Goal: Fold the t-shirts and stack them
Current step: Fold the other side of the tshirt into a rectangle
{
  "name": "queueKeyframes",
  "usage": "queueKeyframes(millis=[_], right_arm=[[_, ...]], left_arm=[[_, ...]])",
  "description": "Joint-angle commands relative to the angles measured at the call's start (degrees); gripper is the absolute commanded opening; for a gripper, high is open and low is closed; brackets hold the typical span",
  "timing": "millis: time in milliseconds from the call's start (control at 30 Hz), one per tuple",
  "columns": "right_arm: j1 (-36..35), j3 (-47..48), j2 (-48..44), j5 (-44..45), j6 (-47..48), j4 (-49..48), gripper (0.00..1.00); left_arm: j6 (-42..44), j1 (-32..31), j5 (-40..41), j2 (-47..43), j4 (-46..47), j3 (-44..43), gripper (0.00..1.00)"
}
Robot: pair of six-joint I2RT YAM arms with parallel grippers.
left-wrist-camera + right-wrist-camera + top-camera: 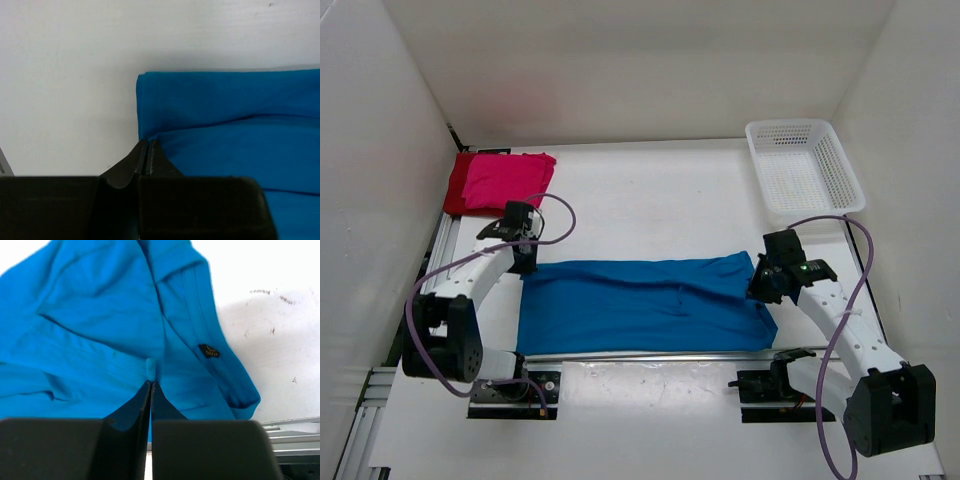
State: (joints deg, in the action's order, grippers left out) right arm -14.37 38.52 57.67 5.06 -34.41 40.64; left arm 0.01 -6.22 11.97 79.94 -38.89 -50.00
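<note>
Blue t-shirt point(640, 300) spread flat, lower centre of frame. Right gripper point(150, 382) clenched on a nub of its cloth at the right end. Left gripper point(148, 145) clenched at the left edge, hold on cloth unclear. Pink t-shirt point(505, 178) lies on dark red t-shirt point(458, 195), upper left. White basket point(790, 124), upper right.

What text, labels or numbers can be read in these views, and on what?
Small dark tag on the blue t-shirt, right wrist view: a light marking, too small and blurred to read.
No other writing, number or sign shows in any view.
</note>
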Motion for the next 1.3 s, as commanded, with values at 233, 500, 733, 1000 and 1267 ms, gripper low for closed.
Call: queueKeyframes(millis=[233,500,733,1000,1267], right_arm=[[1.2,-1.9,-0.9,1.2,-2.1,2.3,0.00],[2.4,-2.6,-0.9,1.3,-2.9,3.7,0.00],[2.4,-4.8,1.5,-2.1,-4.0,2.3,0.00],[2.4,-2.8,0.4,1.3,-4.0,5.0,0.37],[-5.6,3.0,-2.0,-4.0,3.3,-4.9,0.56]], left_arm=[[0.0,0.0,2.0,-3.3,-3.7,2.5,0.10],[0.0,2.5,2.5,-0.4,-3.7,-0.2,0.10],[0.0,2.5,2.0,1.1,-4.3,1.8,0.18],[0.0,3.2,3.2,-0.1,-4.8,3.9,0.52],[0.0,7.3,5.5,0.0,-6.5,-2.2,0.67]])
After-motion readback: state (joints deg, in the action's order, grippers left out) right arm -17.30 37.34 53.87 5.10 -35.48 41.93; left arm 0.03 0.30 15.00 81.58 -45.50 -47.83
